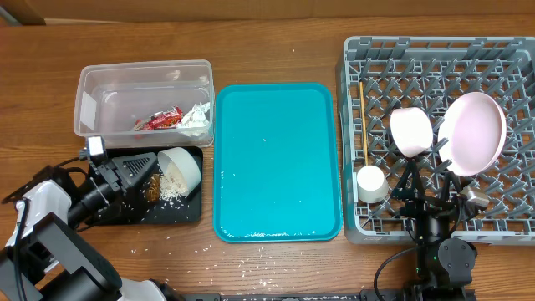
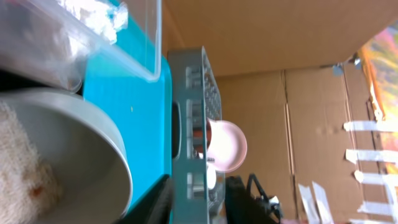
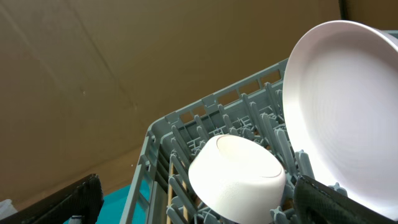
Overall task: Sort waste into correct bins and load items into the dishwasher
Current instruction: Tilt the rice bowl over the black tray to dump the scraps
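Note:
The whitish bowl (image 1: 180, 167) lies tipped on the black tray (image 1: 191, 213), spilling rice crumbs (image 1: 171, 194). My left gripper (image 1: 138, 170) is just left of it, slightly open and holding nothing. In the left wrist view the bowl (image 2: 74, 155) sits left of the gripper (image 2: 199, 202). The clear tub (image 1: 92, 92) holds the red wrapper (image 1: 159, 120) and the tissue (image 1: 196, 117). The grey rack (image 1: 518, 209) carries the pink bowl (image 1: 410, 130), plate (image 1: 473, 134), cup (image 1: 371, 183) and chopsticks (image 1: 363, 117). My right gripper (image 1: 428, 189) stands open below the pink bowl (image 3: 236, 177), with fingers (image 3: 84, 199) wide apart.
A teal tray (image 1: 278, 159) lies between the black tray and the rack, with a few crumbs on it. More crumbs are scattered on the wooden table (image 1: 251, 267) near the front edge. A brown lump (image 1: 153, 189) sits on the black tray by the bowl.

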Motion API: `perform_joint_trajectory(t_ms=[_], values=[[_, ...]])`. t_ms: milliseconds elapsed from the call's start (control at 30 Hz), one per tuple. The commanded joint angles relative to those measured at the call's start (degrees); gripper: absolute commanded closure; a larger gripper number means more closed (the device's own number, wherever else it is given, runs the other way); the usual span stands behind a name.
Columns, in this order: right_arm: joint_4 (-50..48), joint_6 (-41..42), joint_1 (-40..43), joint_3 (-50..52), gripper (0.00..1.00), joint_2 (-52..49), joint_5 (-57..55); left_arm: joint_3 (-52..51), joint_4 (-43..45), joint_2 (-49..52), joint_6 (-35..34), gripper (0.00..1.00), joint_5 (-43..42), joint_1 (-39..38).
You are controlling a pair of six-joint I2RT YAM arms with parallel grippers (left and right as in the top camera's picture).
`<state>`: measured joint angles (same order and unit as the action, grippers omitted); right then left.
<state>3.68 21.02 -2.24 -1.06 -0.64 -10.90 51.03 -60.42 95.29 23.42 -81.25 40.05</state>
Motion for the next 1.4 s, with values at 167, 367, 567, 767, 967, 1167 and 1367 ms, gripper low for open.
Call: perform_joint_trajectory(t_ms=[167,367,567,767,967,1167,1367], values=[[-0.33,0.24,0.24,0.61,0.0,0.48,-0.07,2.99,-4.22,-6.4,2.4,0.69,10.49,-2.54],[-0.31,0.26,0.24,0.61,0.0,0.48,-0.07,8.76,0.79,-23.61,-22.12,0.62,40.0,-11.93],[-0.33,0.24,0.24,0.61,0.0,0.48,-0.04,7.82,0.7,-24.98,-43.52,0.6,61.68,-28.2],[-0.31,0.24,0.24,0.61,0.0,0.48,-0.07,7.21,0.9,-22.88,-45.75,0.53,68.32,-28.85],[-0.31,0.24,0.24,0.61,0.0,0.48,-0.04,2.21,11.17,-17.14,-45.7,0.54,61.18,-29.51],[-0.33,0.26,0.24,0.61,0.0,0.48,-0.04,0.37,18.36,-9.35,-45.72,0.76,55.95,-29.7],[-0.33,0.24,0.24,0.61,0.0,0.48,-0.07,0.39,19.26,-9.01,-45.72,0.92,55.71,-29.59]])
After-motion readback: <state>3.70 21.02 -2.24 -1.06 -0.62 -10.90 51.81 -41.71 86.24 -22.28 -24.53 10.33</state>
